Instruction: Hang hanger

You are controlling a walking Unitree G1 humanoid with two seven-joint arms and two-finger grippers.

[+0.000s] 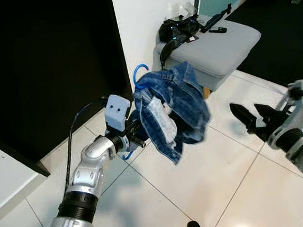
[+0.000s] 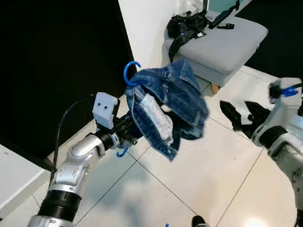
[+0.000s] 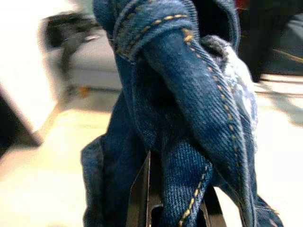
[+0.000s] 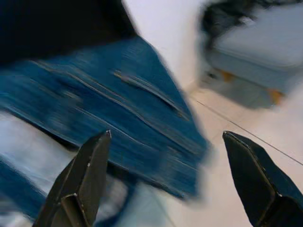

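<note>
Two hands — left hand (image 1: 138,136) clamped on denim-draped hanger (image 1: 139,74), right hand (image 4: 165,179) spread apart.

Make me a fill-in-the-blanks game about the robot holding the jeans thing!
1. The left gripper holds a blue hanger draped with a ____ garment.
2. The right gripper has its fingers ____.
3. The black bag lies on a ____ ottoman.
4. The floor is laid with white ____.

Missing words: denim; open; grey; tiles
</note>
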